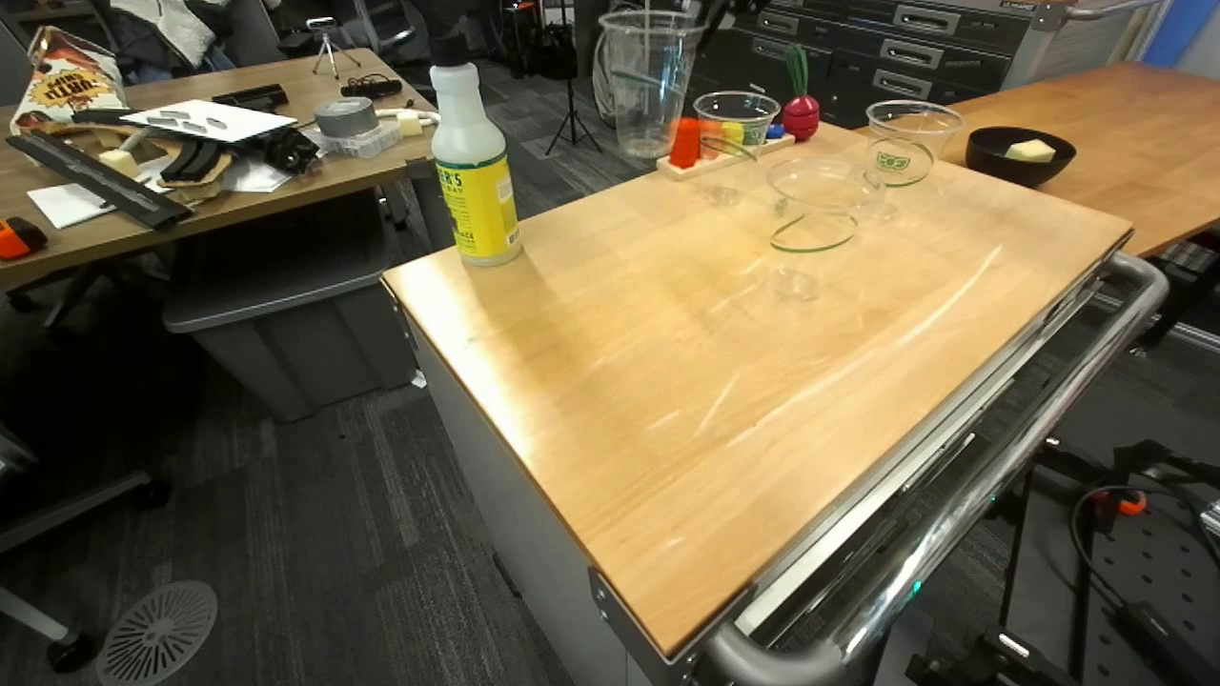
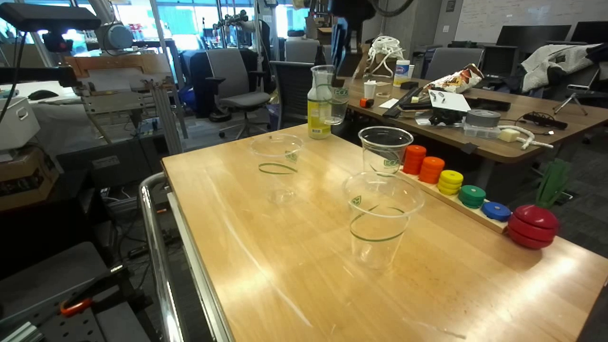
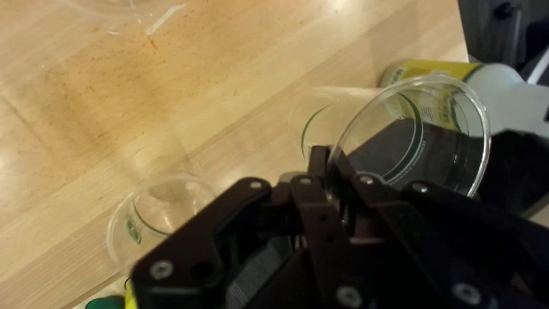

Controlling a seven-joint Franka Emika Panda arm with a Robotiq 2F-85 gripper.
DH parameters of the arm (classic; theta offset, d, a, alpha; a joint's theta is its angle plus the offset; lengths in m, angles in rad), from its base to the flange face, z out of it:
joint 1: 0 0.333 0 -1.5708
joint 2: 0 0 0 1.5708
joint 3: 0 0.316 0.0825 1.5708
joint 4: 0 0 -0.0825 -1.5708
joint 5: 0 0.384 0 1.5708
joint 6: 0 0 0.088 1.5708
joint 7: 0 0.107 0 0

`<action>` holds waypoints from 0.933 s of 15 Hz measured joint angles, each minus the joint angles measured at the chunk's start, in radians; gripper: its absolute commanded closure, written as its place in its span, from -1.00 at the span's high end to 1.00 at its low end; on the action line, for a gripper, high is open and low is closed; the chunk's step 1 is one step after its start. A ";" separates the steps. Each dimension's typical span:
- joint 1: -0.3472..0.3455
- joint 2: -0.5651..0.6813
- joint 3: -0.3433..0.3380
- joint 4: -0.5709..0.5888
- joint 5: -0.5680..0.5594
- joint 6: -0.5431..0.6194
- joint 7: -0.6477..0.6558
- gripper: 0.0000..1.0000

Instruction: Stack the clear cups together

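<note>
The gripper (image 3: 330, 162) pinches the rim of a clear cup (image 2: 337, 107), upright and held off the table (image 2: 285, 249); in an exterior view it partly overlaps a bottle (image 2: 314, 115). A second cup (image 2: 279, 167), third cup (image 2: 380, 232) and fourth cup (image 2: 384, 151) stand upright on the table, apart.

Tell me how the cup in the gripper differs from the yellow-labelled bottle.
The held cup is clear; the bottle is whitish and yellow. The cup has a wide open rim; the bottle narrows to a neck. The cup hangs from the gripper, off the table; the bottle stands on it. Both carry printing.
</note>
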 measured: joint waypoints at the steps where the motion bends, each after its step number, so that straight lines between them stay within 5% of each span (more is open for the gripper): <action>1: -0.015 -0.019 -0.013 0.002 0.028 0.000 0.000 -0.89; 6: -0.058 -0.081 -0.062 0.003 0.046 0.003 0.009 -0.89; 14: -0.066 -0.092 -0.072 -0.016 -0.119 0.005 0.086 -0.89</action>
